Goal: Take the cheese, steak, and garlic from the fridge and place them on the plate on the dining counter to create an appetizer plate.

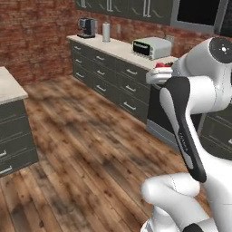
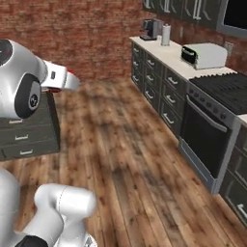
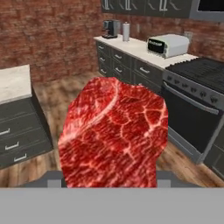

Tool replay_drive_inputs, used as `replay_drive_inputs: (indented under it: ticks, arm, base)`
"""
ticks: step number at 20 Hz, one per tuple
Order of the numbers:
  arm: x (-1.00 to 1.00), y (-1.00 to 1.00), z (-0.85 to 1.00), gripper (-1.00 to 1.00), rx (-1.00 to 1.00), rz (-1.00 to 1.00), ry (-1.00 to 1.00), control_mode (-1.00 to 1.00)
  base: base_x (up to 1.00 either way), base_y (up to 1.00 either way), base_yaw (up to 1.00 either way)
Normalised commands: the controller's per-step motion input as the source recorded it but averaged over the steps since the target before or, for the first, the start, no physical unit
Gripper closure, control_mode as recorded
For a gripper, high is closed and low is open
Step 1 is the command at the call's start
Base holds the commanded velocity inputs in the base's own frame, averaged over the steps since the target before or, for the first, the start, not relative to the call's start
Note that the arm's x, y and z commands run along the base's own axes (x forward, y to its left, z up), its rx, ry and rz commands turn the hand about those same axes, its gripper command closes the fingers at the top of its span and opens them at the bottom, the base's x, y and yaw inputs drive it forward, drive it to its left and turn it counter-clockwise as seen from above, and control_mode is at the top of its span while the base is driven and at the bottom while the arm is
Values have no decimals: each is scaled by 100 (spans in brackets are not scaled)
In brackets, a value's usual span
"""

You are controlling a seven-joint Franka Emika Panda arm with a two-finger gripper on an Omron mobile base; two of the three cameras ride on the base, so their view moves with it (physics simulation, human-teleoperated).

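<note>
Gripper (image 3: 109,181) clamped on the steak (image 3: 114,133), held up in front of the hand camera. Toaster oven (image 3: 168,45) at 1 o'clock past it on the back counter (image 3: 131,46), stove (image 3: 199,72) at 3, wood floor (image 1: 90,149) below.

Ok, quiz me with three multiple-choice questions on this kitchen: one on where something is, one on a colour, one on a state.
1. Where is the steak?
A. on a plate
B. held up in the jaws
C. on the floor

2. What colour is the toaster oven on the wall counter?
A. white
B. red
C. black

3. The oven door is:
A. wide open
B. missing
C. closed

Answers: B, the hand view has the steak right before the camera, above the floor; A, its casing is white; C, it sits flush under the stove.
</note>
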Motion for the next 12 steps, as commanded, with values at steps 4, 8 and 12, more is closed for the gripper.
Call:
replay_drive_inputs:
  ticks: [4,8,12]
  arm:
    - [0,0,0,100,0,0,0,100]
    - [0,0,0,100,0,0,0,100]
    - [0,0,0,100,0,0,0,100]
  base:
    - [100,-8,23]
    - [100,-49,16]
    - [100,-53,14]
